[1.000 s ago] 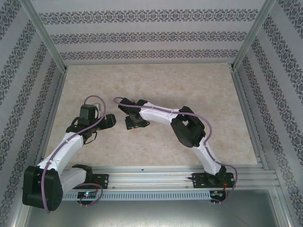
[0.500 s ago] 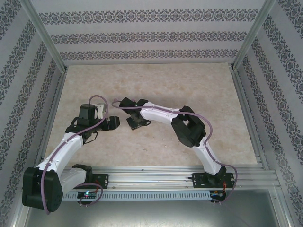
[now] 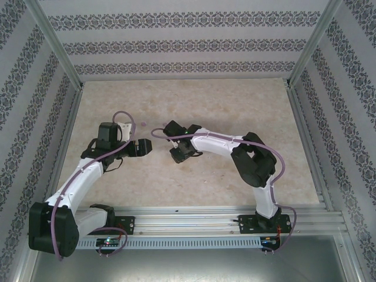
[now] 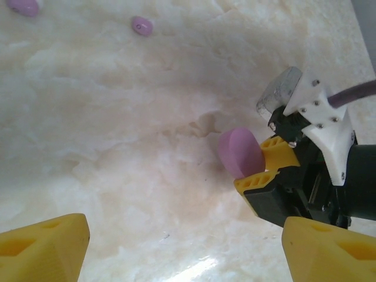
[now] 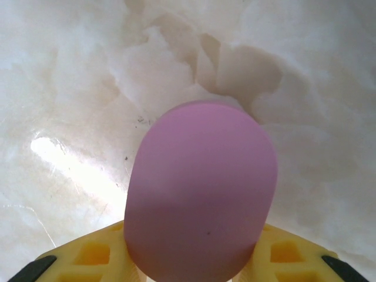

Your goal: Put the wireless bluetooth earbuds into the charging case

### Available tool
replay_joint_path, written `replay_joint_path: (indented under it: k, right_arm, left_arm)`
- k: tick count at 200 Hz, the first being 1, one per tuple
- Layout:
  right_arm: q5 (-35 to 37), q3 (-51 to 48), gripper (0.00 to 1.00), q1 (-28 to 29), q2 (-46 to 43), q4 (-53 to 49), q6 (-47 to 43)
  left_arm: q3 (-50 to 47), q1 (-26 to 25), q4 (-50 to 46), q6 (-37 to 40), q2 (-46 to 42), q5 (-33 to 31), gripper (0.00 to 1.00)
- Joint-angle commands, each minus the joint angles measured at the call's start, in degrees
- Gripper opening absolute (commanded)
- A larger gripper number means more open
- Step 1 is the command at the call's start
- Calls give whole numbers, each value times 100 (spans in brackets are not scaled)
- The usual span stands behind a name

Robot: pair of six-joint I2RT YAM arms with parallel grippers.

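The pink oval charging case (image 5: 202,194) stands between the yellow fingers (image 5: 88,254) of my right gripper (image 5: 200,261), which is shut on its lower end just above the table. In the left wrist view the same case (image 4: 238,151) shows at the right, clamped in the right gripper (image 4: 259,165). Two small pink earbuds (image 4: 141,26) (image 4: 23,6) lie on the table farther off. My left gripper (image 4: 185,249) is open with nothing between its fingers (image 4: 47,247). From above, the left gripper (image 3: 143,147) faces the right gripper (image 3: 180,154), with two earbuds (image 3: 144,123) behind them.
The table is pale marbled stone (image 3: 223,106), enclosed by patterned walls and metal frame posts (image 3: 302,41). A metal rail (image 3: 205,214) runs along the near edge, where both arms are mounted.
The right jaws have closed on the pink case and that arm has shifted right. The left gripper has moved a little right and farther from the bases, and the right arm's shift has uncovered an earbud.
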Motion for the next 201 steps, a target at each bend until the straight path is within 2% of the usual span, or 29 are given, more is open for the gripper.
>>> replay_joint_path:
  k: [1, 68, 136, 201]
  right_arm:
    - [-252, -305, 20, -63, -336, 351, -166]
    - [-728, -1006, 19, -148, -1036, 829, -470]
    - [-1128, -1279, 19, -193, -1474, 1041, -734]
    - [-1690, -1439, 19, -189, -1863, 1390, -840]
  left_arm:
    - [219, 88, -474, -91, 134, 327, 82]
    - [291, 40, -231, -617, 668, 860, 76]
    - [158, -221, 790, -1177, 1258, 1325, 74]
    - [-43, -349, 1692, -1813, 1265, 1736, 73]
